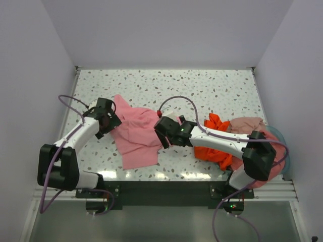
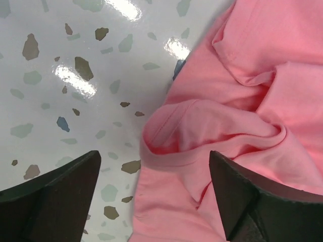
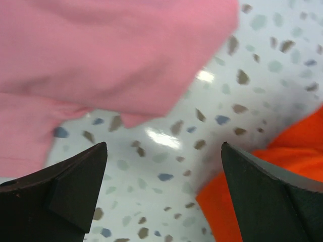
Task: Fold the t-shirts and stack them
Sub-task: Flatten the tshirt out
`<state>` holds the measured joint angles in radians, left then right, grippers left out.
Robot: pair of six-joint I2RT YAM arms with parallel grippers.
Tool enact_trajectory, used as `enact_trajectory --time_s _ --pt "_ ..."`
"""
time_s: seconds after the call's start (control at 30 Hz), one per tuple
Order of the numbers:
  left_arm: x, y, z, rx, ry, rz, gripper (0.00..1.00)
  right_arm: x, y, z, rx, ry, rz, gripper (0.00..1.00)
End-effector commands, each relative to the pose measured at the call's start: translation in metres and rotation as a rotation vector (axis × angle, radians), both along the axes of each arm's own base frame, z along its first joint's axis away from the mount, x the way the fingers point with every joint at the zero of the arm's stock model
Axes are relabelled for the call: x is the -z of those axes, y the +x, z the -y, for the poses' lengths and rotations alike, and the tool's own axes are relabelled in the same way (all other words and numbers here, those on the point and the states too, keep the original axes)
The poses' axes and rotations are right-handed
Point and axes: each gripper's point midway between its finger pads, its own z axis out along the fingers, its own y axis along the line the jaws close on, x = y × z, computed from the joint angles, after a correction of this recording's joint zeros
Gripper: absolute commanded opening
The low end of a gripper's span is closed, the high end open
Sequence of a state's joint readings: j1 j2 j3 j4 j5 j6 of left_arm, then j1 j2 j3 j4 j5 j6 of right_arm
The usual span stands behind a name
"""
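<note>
A light pink t-shirt (image 1: 135,137) lies crumpled and partly spread at the middle of the table. My left gripper (image 1: 108,122) hovers at its left edge. In the left wrist view this gripper (image 2: 154,156) stands open, and a rolled hem of the pink shirt (image 2: 242,101) lies between the fingers, unpinched. My right gripper (image 1: 162,132) is at the shirt's right edge. It (image 3: 164,146) is open over bare table, between the pink shirt (image 3: 101,55) and a bright orange-red t-shirt (image 3: 282,166). That orange-red shirt (image 1: 211,152) lies bunched under the right arm. A salmon-pink shirt (image 1: 247,124) lies to the right of it.
A pale teal round basket (image 1: 281,137) sits at the table's right edge, mostly hidden by the right arm and the cloth. White walls close in the speckled table (image 1: 202,91) on the left, back and right. A purple cable (image 1: 176,101) loops above the right wrist.
</note>
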<state>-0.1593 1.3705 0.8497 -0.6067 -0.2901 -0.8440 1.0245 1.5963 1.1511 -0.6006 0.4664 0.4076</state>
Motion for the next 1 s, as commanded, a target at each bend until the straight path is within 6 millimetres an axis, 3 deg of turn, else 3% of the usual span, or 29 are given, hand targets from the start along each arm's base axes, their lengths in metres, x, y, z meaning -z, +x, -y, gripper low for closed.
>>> enact_trajectory --time_s 0.0,0.07,0.2,0.33,0.43,0.57,0.67,0.8,0.97 --pt "-0.013 0.0 0.001 0.016 -0.006 0.017 1.0 -0.032 0.002 0.075 0.218 -0.221 0.119 0.99" --pt "-0.015 -0.005 0.001 0.018 -0.009 0.022 1.0 -0.043 -0.003 0.112 0.337 -0.352 0.173 0.99" --pt "-0.034 -0.011 0.0 0.029 -0.012 0.074 1.0 -0.062 -0.01 0.148 0.5 -0.446 0.25 0.99" --pt "-0.044 -0.019 0.0 0.051 -0.018 0.091 1.0 -0.051 -0.01 0.176 0.595 -0.484 0.2 0.99" --pt "-0.049 -0.025 0.0 0.052 -0.021 0.108 1.0 -0.033 -0.005 0.184 0.616 -0.451 0.126 0.97" --pt "-0.048 -0.03 -0.003 0.044 -0.017 0.118 1.0 -0.025 0.002 0.172 0.58 -0.353 0.097 0.86" --pt "-0.047 -0.03 -0.004 0.04 -0.012 0.109 1.0 -0.014 0.002 0.175 0.585 -0.333 0.062 0.81" --pt "-0.045 -0.033 -0.006 0.032 -0.005 0.099 1.0 -0.015 0.0 0.181 0.627 -0.313 0.057 0.27" --pt "-0.044 -0.034 -0.005 0.037 -0.009 0.106 1.0 -0.044 0.004 0.173 0.608 -0.209 0.081 0.19"
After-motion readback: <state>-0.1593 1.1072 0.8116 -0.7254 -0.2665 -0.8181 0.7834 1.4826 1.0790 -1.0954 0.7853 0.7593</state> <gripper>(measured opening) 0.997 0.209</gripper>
